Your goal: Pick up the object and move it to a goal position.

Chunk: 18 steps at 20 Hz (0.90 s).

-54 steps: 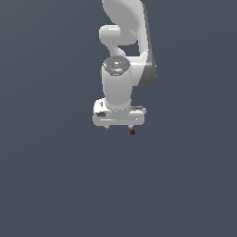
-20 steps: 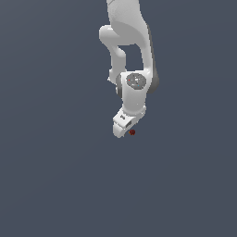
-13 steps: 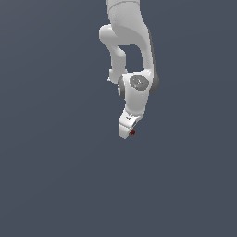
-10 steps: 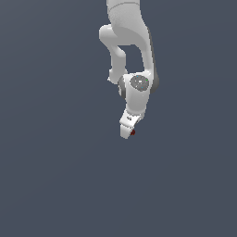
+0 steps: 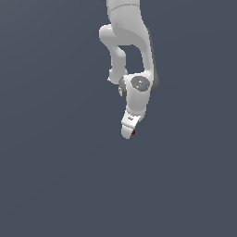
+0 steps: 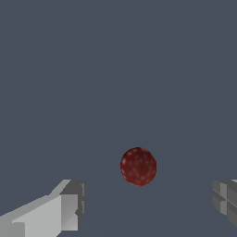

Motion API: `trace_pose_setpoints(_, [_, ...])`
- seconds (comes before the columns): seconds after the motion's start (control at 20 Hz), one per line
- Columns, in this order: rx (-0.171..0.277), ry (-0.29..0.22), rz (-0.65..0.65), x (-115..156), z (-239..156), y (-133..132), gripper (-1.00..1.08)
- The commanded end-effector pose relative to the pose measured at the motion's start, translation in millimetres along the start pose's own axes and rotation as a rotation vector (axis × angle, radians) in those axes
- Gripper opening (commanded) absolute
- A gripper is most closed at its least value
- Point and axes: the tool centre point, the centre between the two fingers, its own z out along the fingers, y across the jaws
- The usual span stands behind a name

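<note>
The object is a tiny dark red ball (image 6: pixel 138 166) with faint orange specks, lying on the flat grey floor. In the exterior view the ball (image 5: pixel 133 133) peeks out just at the lower edge of my white gripper (image 5: pixel 127 134), which points down and hides most of it. In the wrist view my gripper (image 6: pixel 147 198) is open. One finger (image 6: pixel 65 206) stands on one side and the other finger (image 6: pixel 226 196) on the other, with the ball in line with the gap between them and touching neither. Nothing is held.
The plain grey floor (image 5: pixel 55 176) spreads all around. The white arm (image 5: pixel 127 41) rises from the gripper to the top of the exterior view. No goal marker shows.
The wrist has turned so the gripper shows edge-on in the exterior view, and it has come down closer over the ball. The ball has stayed in place.
</note>
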Motion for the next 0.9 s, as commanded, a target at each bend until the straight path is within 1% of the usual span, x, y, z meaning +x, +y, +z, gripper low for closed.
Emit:
trace_pose_setpoints(0.0, [0.0, 0.0, -0.001, -0.1, 4.1, -0.3, 1.0])
trace_pose_setpoints(0.45, [0.0, 0.0, -0.005, -0.5, 42.1, -1.3, 1.0])
trace_pose_setpoints(0.7, [0.0, 0.0, -0.006, -0.2, 49.3, -0.9, 1.0])
trace_pose_setpoints(0.75, [0.0, 0.0, -0.006, -0.2, 49.3, -0.9, -1.0])
trace_pose_setpoints(0.85, [0.0, 0.0, -0.006, -0.2, 49.3, -0.9, -1.0])
